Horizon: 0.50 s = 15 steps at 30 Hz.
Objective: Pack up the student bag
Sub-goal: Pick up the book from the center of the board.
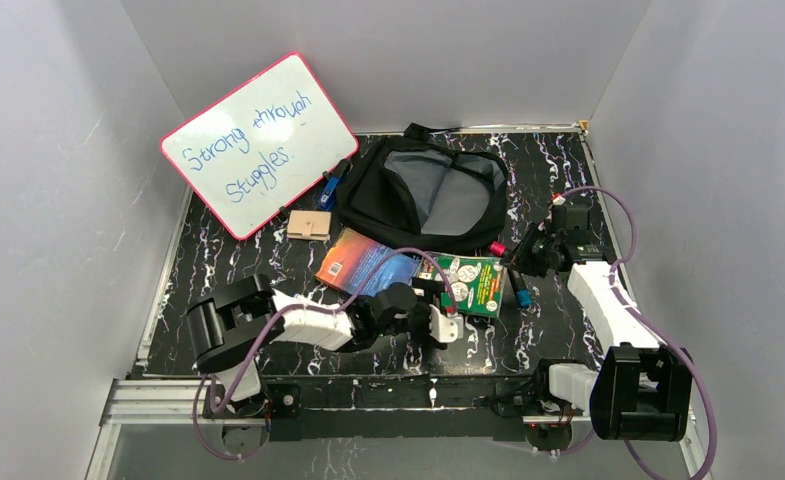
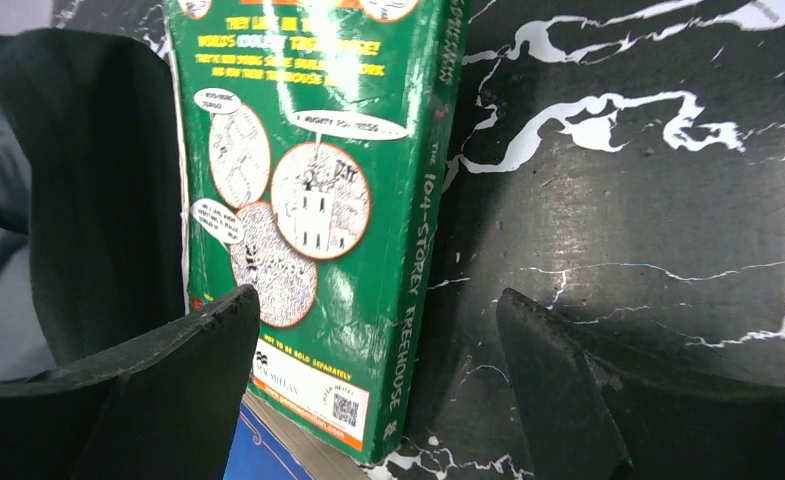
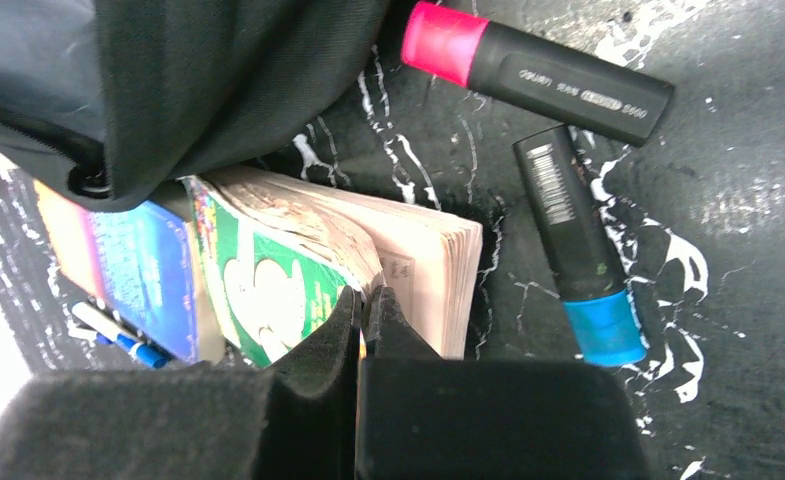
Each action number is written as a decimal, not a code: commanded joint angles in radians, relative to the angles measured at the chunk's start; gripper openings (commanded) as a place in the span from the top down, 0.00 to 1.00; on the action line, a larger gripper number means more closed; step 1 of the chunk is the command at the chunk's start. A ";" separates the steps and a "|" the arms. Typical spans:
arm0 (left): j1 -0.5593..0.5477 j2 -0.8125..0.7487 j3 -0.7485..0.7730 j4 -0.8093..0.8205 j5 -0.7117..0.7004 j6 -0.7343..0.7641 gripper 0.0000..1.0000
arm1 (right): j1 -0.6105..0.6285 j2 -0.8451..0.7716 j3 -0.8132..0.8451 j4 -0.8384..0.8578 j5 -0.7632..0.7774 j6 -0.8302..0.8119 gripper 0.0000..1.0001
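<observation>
On the black marbled surface (image 1: 223, 265) the student bag (image 1: 438, 190) lies open at the back, the left tool (image 2: 373, 310) wide astride the green book (image 2: 318, 180), the right tool (image 3: 363, 305) pinched narrow; picking up the book seems the step in hand, needing a firm close next.

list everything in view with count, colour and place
student bag: 1, black, grey lining, back centre
whiteboard: 1, white, pink frame, back left
green book: 1, green, in front of bag
blue book: 1, blue-orange, left of green book
pink-capped marker: 1, black, right of green book
blue-capped marker: 1, black, beside pink-capped marker
pen: 1, blue, beside whiteboard
wallet: 1, tan, near whiteboard
left end effector: 1, black, open over green book
right end effector: 1, black, shut, by green book
</observation>
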 commanded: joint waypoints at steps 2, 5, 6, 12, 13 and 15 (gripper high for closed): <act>-0.069 0.078 -0.004 0.177 -0.179 0.222 0.14 | 0.003 -0.024 0.091 -0.088 -0.116 0.071 1.00; -0.095 0.126 0.003 0.237 -0.240 0.275 0.14 | 0.002 -0.018 0.100 -0.101 -0.144 0.082 1.00; -0.102 0.144 0.003 0.268 -0.263 0.284 0.14 | 0.003 -0.018 0.102 -0.102 -0.153 0.085 1.00; -0.130 0.271 0.029 0.489 -0.405 0.327 0.15 | 0.003 -0.026 0.101 -0.104 -0.180 0.096 1.00; -0.136 0.299 0.036 0.528 -0.433 0.341 0.16 | 0.003 -0.028 0.102 -0.104 -0.181 0.097 1.00; -0.147 0.354 0.047 0.609 -0.483 0.383 0.18 | 0.003 -0.033 0.103 -0.106 -0.183 0.099 1.00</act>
